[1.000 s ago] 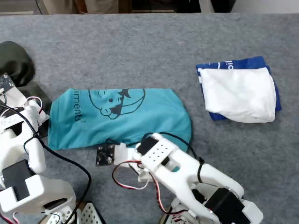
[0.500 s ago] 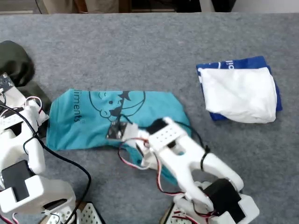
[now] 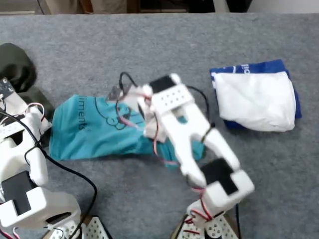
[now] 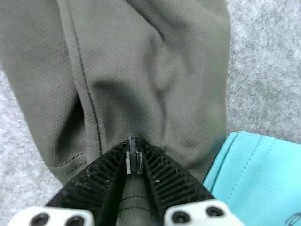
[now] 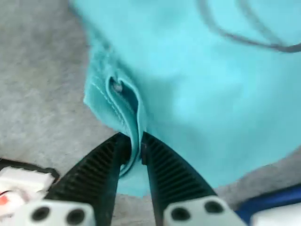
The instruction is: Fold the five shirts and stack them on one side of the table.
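R pincer (image 5: 133,141) was clamped on a doubled bit of hem of the teal shirt (image 3: 84,132). Prob. gripped there so that edge could be carried over the body for a fold. The teal shirt lay at about 9 o'clock from worktop (image 3: 199,45) centre in the high view, printed side up. Its 3 o'clock end was bunched under the R arm.

L pincer (image 4: 133,157) was closed tight on a pinch of the olive shirt (image 4: 141,70). That shirt sat crumpled at the 10 o'clock edge, so the grip looked like a hold to keep it parked or ready to drag in next.

Others: a folded white shirt (image 3: 254,102) lay on a folded blue shirt (image 3: 259,68) at 2–3 o'clock, well apart from the teal. That was likely the stack side.

In the way: the R arm & its loose cables hung right over the teal shirt. Olive cloth lay just beside the teal shirt's 9 o'clock end, so a pull on either could snag the other.
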### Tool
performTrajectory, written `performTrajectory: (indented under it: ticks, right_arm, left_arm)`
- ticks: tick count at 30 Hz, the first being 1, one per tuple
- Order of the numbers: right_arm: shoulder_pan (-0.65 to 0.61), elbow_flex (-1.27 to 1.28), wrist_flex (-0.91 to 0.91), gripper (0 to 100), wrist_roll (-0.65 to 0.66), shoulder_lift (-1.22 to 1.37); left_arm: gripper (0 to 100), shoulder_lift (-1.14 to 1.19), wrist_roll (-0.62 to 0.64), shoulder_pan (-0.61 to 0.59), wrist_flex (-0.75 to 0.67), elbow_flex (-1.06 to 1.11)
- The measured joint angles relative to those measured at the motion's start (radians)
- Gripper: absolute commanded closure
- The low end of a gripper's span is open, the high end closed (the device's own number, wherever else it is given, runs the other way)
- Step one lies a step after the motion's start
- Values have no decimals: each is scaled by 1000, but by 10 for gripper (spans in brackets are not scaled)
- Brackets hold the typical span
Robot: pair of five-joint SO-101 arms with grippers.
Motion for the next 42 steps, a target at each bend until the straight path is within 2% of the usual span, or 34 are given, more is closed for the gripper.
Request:
performTrajectory:
  ticks: [6,14,21,23,25,27,30,31,33,37,42]
  right_arm:
    - [14,-310,87,995,138,204]
    - [48,-460,141,976,443,416]
    - [63,-557,141,624,473,442]
    - [72,-583,141,597,465,442]
    - [72,-600,141,645,439,442]
    - [72,-612,164,738,411,442]
    - [72,-605,186,979,365,400]
    - [75,-588,186,998,350,362]
    - [83,-519,186,943,330,264]
    - [52,-282,163,998,315,55]
    - [6,58,-106,995,204,-63]
  left_arm:
    - [979,0,0,0,0,0]
    - [979,0,0,0,0,0]
    - [979,0,0,0,0,0]
    - [979,0,0,0,0,0]
    - [979,0,0,0,0,0]
    - [979,0,0,0,0,0]
    - [979,0,0,0,0,0]
    - [979,0,0,0,0,0]
    - [979,0,0,0,0,0]
    - [979,0,0,0,40,0]
    - [979,0,0,0,48,-2]
